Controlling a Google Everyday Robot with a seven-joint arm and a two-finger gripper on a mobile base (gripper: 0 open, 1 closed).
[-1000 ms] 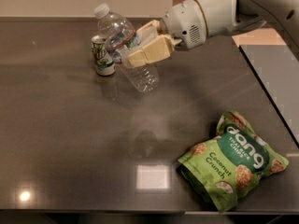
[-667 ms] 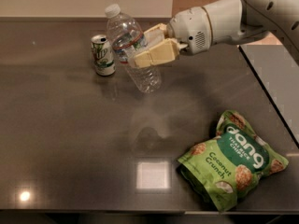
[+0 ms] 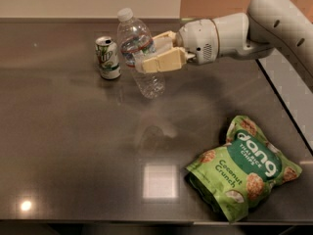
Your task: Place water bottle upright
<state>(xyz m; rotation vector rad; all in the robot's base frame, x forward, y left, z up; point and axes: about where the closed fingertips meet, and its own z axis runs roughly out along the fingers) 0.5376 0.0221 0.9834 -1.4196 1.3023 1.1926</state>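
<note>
water bottle (image 3: 149, 81) – small clear ribbed plastic, white screw cap, red-edged multicoloured label band – is in the gripper (image 3: 146, 52), at the far middle of the dark glossy table (image 3: 73, 146). it is not upright: it leans, cap up and to the left, base down and to the right. the base looks clear of the table top, with a faint blurred reflection of it lower on the surface.

the two beige fingers (image 3: 161, 61) are clamped across the bottle's mid-body just below the label, one in front and one behind, closed down to the bottle's width. the white arm (image 3: 274, 23) comes in from the upper right and the wrist is roughly level.

green-and-white soda can (image 3: 107, 58) stands upright just left of the bottle, near it but with a gap – shorter than the bottle. green crinkled snack bag printed "coconut crunch" (image 3: 244, 168) lies flat at the near right of the table, well apart from both. a bright square glare patch (image 3: 159, 181) sits on the table near the front edge.
</note>
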